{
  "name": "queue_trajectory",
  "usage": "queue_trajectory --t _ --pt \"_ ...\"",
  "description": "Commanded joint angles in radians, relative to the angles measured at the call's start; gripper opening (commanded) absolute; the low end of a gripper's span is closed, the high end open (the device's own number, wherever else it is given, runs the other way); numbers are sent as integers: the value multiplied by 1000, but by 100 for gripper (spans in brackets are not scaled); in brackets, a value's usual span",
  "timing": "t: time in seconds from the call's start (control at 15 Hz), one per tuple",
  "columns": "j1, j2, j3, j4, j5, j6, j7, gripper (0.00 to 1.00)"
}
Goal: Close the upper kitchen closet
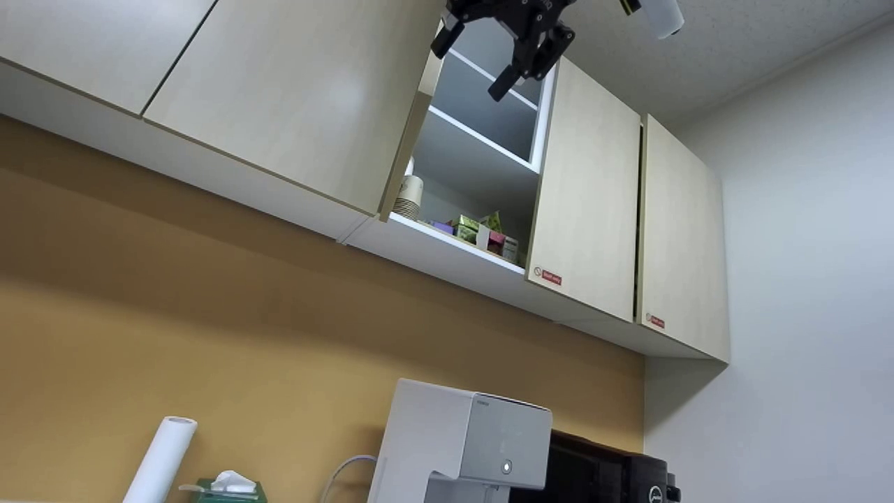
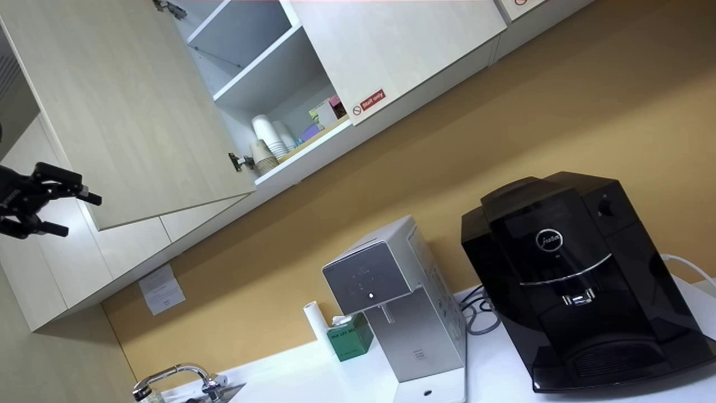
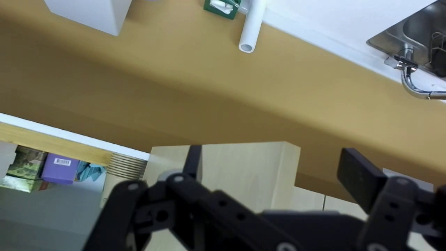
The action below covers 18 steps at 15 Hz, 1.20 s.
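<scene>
The upper kitchen closet is open. Its beige door stands swung far out, with the inner face and hinges showing in an exterior view and a thin edge in an exterior view. The door's sticker is hidden. White shelves, paper cups and small boxes show inside. My gripper is open at the door's free edge; it also shows in an exterior view. In the upside-down wrist view, the door's corner lies between the spread fingers. Contact cannot be told.
Closed stickered doors stand beside the opening, and a wider closed door on its hinge side. Below are a water dispenser, a black coffee machine, a green tissue box, a paper roll and a faucet.
</scene>
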Motion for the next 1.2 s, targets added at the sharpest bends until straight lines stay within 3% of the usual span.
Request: queue_trajectory --t 0.0,0.27,0.67,0.73,0.8,1.13 --pt "-21 19 22 16 -29 7 32 100" --pt "-79 39 81 55 -45 12 60 100" --pt "-237 27 208 118 -102 37 137 100" --pt "-257 27 222 129 -100 45 143 75" --pt "-281 20 237 140 -103 48 149 75" --pt "-375 -48 268 176 -91 69 228 38"
